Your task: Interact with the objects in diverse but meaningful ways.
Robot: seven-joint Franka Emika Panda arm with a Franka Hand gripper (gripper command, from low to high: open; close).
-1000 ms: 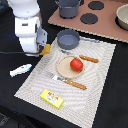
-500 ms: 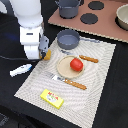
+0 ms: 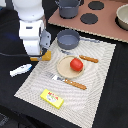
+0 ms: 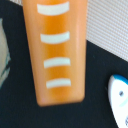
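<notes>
My gripper (image 3: 39, 56) hangs at the near left edge of the placemat, right over the orange bread loaf (image 3: 46, 56). In the wrist view the loaf (image 4: 55, 50) fills the picture and my fingers do not show, but they are open and I do not hold it. The white toy fish lies on the black table to the exterior view's left of the loaf, and it also shows in the wrist view (image 4: 120, 102). A red tomato (image 3: 76, 64) sits on the beige plate (image 3: 64, 71). The grey saucepan (image 3: 68, 39) stands behind the plate.
An orange-handled knife (image 3: 89, 59) and fork (image 3: 72, 83) lie beside the plate on the striped placemat (image 3: 95, 85). A yellow packet (image 3: 52, 98) lies near the mat's front. A grey pot (image 3: 69, 7) stands on the pink toy stove (image 3: 102, 27) at the back.
The arm has barely moved, staying low over the bread loaf. The other objects have not moved.
</notes>
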